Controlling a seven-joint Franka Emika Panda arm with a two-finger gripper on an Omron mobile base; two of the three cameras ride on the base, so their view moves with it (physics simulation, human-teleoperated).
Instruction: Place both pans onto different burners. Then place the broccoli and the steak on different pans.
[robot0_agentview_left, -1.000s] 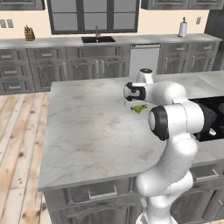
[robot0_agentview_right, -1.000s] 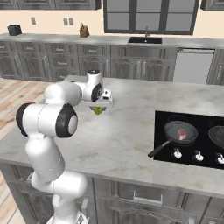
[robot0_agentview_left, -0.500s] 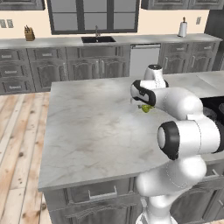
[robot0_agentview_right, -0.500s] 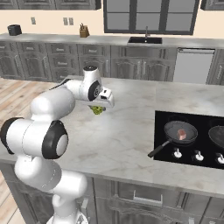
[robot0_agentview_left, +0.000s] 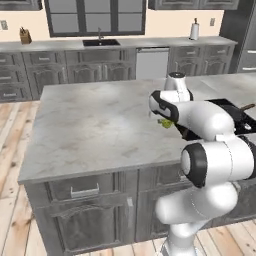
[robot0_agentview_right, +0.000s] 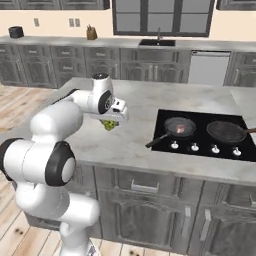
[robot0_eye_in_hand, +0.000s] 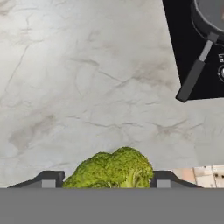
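Grey marble island counter (robot0_agentview_right: 145, 140) w/ black cooktop (robot0_agentview_right: 200, 131) at right, gripper (robot0_agentview_right: 109, 123) above counter left of cooktop, fingers (robot0_eye_in_hand: 48, 178) shut on broccoli (robot0_eye_in_hand: 113, 169), crown facing counter, black-handled pan (robot0_agentview_right: 178, 127) w/ steak (robot0_agentview_right: 180, 129) on burner, handle toward front-left, brown-handled pan (robot0_agentview_right: 227, 131) beside it

A white robot arm (robot0_agentview_left: 210, 150) rose from the lower right of the frame and bent back toward the centre over a grey marble island counter (robot0_agentview_left: 95, 125). At the end of the arm, right of centre, the gripper (robot0_agentview_left: 165, 121) held a small green broccoli (robot0_agentview_left: 164, 122) just above the counter. At the right edge lay a black cooktop (robot0_agentview_left: 227, 106) with a brown pan handle (robot0_agentview_left: 246, 106) showing. Along the top ran grey cabinets (robot0_agentview_left: 75, 75), a sink (robot0_agentview_left: 101, 43) and a white dishwasher (robot0_agentview_left: 152, 63). Wooden floor (robot0_agentview_left: 12, 150) filled the left side.
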